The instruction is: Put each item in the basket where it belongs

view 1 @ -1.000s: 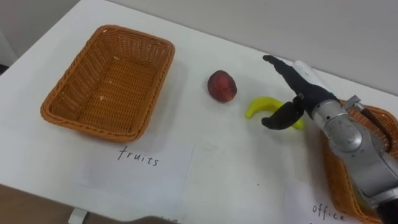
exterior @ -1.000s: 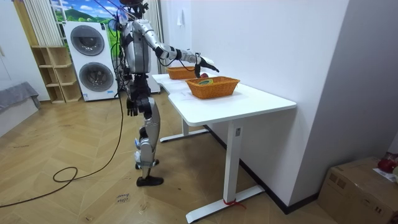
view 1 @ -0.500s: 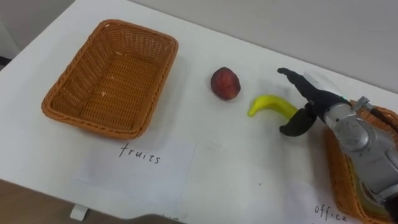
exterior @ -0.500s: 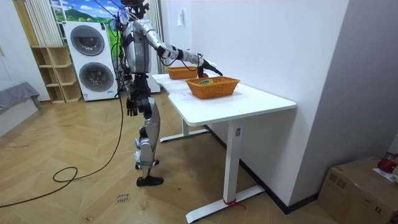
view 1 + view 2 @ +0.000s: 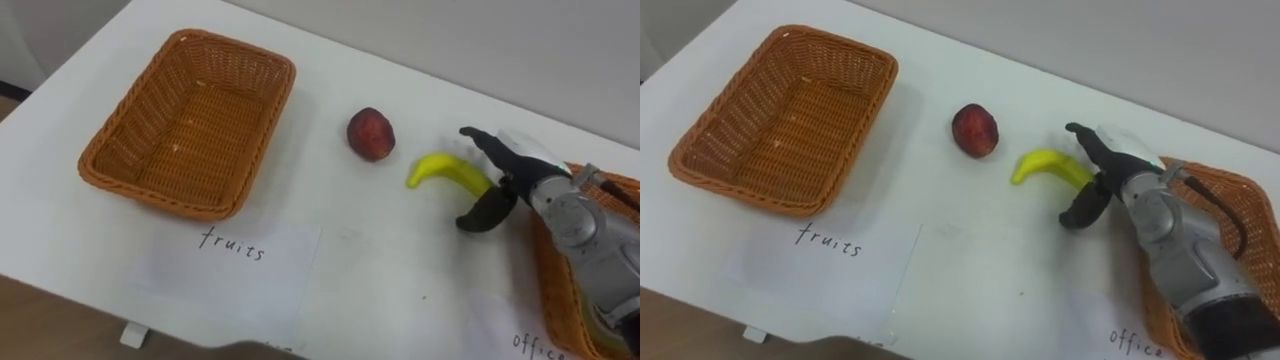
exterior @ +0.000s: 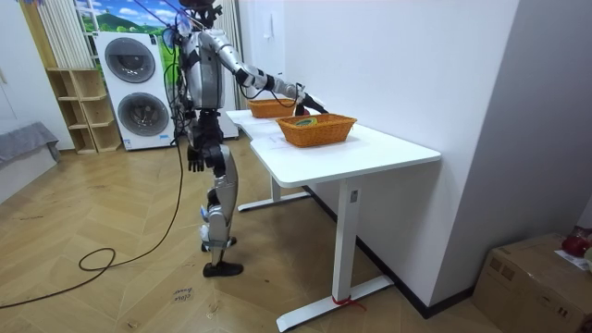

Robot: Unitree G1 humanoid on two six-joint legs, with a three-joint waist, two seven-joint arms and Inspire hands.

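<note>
- The right hand was spread open at the right end of the banana, fingers on the far side and thumb on the near side, grasping nothing.
- The banana lay flat on the white bench, just right of a red fruit and apart from it.
- The left hand hung at the robot's side as it stood at the bench, seen in the room view.
- The step appeared to be taking the banana for the empty left basket, well apart to the left. The right basket sat beneath the right forearm.
- A sound grasp likely called for the hand to sink lower and reach a little further left, so fingers and thumb would close around the thicker middle, not the tapered tip.
- A pinch on the end alone risked the curved fruit swinging or slipping from the smooth skin; a firm but gentle close seemed best.
- The lift probably needed to clear the bench before any move left, passing above the red fruit so as not to set it rolling.
- Letting go low inside the left basket looked safest.
</note>
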